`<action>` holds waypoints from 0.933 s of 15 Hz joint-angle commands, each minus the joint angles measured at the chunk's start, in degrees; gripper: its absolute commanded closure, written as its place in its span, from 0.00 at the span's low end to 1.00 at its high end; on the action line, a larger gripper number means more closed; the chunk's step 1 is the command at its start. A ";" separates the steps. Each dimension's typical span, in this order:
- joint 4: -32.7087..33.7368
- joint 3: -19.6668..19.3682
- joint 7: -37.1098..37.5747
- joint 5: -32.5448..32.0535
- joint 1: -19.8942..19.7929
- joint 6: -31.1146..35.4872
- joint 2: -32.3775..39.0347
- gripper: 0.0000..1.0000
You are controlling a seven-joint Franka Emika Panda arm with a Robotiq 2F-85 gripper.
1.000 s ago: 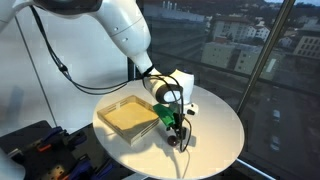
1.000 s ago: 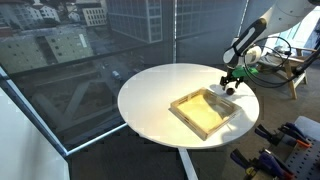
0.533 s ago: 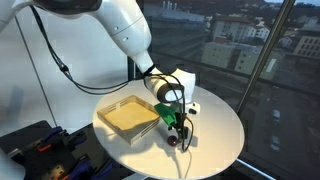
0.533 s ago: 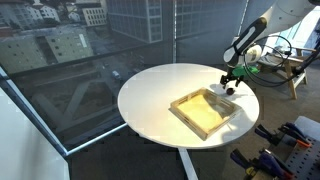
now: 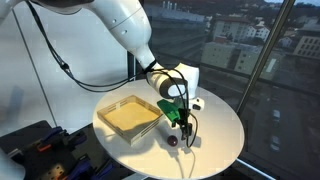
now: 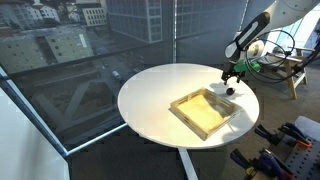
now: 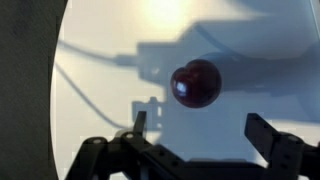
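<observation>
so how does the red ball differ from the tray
The ball is small, round, glossy dark red; the tray is large, square, shallow and pale tan. The ball lies below the open tool; the tray sits off to the side. Both rest on the white table.

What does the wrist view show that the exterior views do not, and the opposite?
Closer up in the wrist view: the gripper stands open, with the dark red ball lying free ahead of its fingers. Only the exterior views: the shallow wooden tray beside the gripper, and the windows behind. Both: the round white table and the ball.
</observation>
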 commanded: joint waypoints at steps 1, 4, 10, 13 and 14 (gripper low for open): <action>-2.34 -0.62 -0.61 -1.14 0.56 -2.23 -3.84 0.00; -3.49 -0.73 -0.75 -1.52 0.83 -3.29 -5.90 0.00; -6.65 -0.91 -1.41 -2.33 1.21 -4.91 -10.56 0.00; -8.64 -0.85 -2.20 -2.94 1.24 -5.15 -13.04 0.00; -9.37 -0.86 -2.42 -3.14 1.29 -4.99 -13.91 0.00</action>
